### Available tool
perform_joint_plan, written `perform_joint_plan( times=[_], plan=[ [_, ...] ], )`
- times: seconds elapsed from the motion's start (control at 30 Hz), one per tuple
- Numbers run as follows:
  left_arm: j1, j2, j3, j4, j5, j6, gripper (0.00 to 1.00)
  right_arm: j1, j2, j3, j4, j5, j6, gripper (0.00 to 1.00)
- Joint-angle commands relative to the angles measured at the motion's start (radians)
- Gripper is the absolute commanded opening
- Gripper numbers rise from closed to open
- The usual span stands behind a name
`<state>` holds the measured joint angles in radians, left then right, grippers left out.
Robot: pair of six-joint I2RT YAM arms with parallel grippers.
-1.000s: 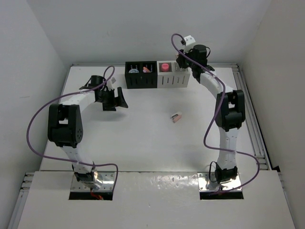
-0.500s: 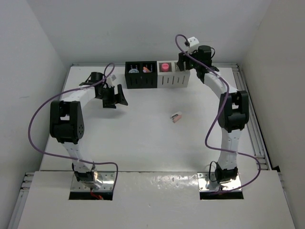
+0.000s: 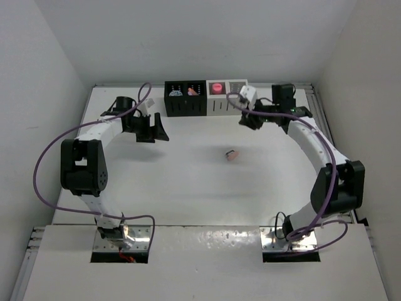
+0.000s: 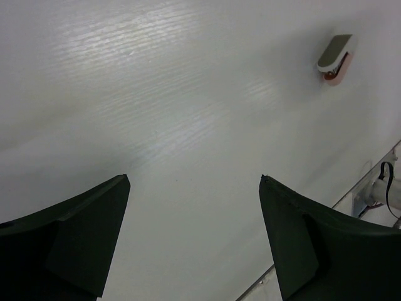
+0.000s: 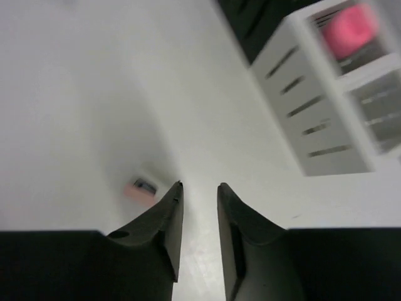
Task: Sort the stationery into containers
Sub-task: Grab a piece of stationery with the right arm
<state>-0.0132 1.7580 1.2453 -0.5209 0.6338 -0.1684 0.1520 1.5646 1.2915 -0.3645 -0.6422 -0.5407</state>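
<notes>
Top external view: one small stapler (image 3: 232, 153) lies loose on the white table (image 3: 188, 182), out in the middle. It is well apart from both arms and from the two organizers at the far edge. The black organizer (image 3: 185, 100) and the white organizer (image 3: 227, 100) stand touching, side by side. The black one's left compartment holds something blue and white and its right one something pink, both too small to name. A hot-pink tube (image 3: 217, 87) sits in the white organizer's left compartment; the right compartment is too dim to read.

The left gripper (image 4: 194, 182) hangs near the black organizer's left end, fingers spread wide with nothing between them. Its wrist camera cuts off both fingers at the bottom edge. That view shows the stapler far off at upper right, white on top with a pinkish underside.

The right gripper (image 5: 199, 187) sits in front of the white organizer's right end, pointing toward the table's middle. Its fingers stand close with a narrow slit between them, holding nothing. Its wrist picture is blurred: the stapler is a pink and white smudge on the table just left of the fingertips, and the tube is a soft pink blob. Only a corner of the black organizer shows at the top edge.
</notes>
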Motion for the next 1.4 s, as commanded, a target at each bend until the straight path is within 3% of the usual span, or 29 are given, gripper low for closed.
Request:
perform_joint_plan(
  times=[0.0,0.1,0.23,0.33,0.47,0.57,0.77,1.03,1.17,1.2,1.3,1.37],
  plan=[
    [0.01,-0.064,-0.023,0.019,0.086,0.052,0.9,0.023,-0.006,-0.096,-0.2,-0.057,-0.344,0.26],
    [0.007,-0.074,-0.029,0.022,0.084,0.053,0.9,0.058,0.011,-0.13,-0.312,-0.037,-0.501,0.24],
    [0.005,-0.078,-0.037,0.025,0.072,0.055,0.89,0.107,0.018,-0.234,-0.263,0.022,-0.661,0.26],
    [0.004,-0.071,-0.029,0.015,0.076,0.063,0.9,0.13,0.087,-0.232,-0.247,0.081,-0.703,0.34],
    [0.004,-0.049,-0.001,-0.022,0.073,0.089,0.89,0.138,0.207,-0.103,-0.303,0.111,-0.74,0.64],
    [0.002,-0.04,0.003,-0.03,0.07,0.096,0.89,0.138,0.261,-0.068,-0.312,0.124,-0.814,0.71],
    [0.002,-0.017,0.003,-0.024,0.072,0.092,0.89,0.155,0.339,-0.028,-0.309,0.147,-0.943,0.75],
    [0.01,-0.002,0.022,-0.039,0.089,0.112,0.89,0.162,0.428,0.029,-0.346,0.171,-0.987,0.74],
    [0.012,-0.084,-0.039,0.071,0.116,0.086,0.89,0.164,0.472,0.074,-0.402,0.167,-0.976,0.7],
    [0.012,-0.107,-0.058,0.103,0.119,0.081,0.89,0.162,0.483,0.101,-0.421,0.155,-0.973,0.68],
    [0.012,-0.196,-0.119,0.234,0.129,0.07,0.89,0.17,0.505,0.133,-0.497,0.138,-0.938,0.44],
    [0.013,-0.23,-0.135,0.251,0.132,0.084,0.89,0.173,0.503,0.155,-0.531,0.115,-0.891,0.34]
  ],
)
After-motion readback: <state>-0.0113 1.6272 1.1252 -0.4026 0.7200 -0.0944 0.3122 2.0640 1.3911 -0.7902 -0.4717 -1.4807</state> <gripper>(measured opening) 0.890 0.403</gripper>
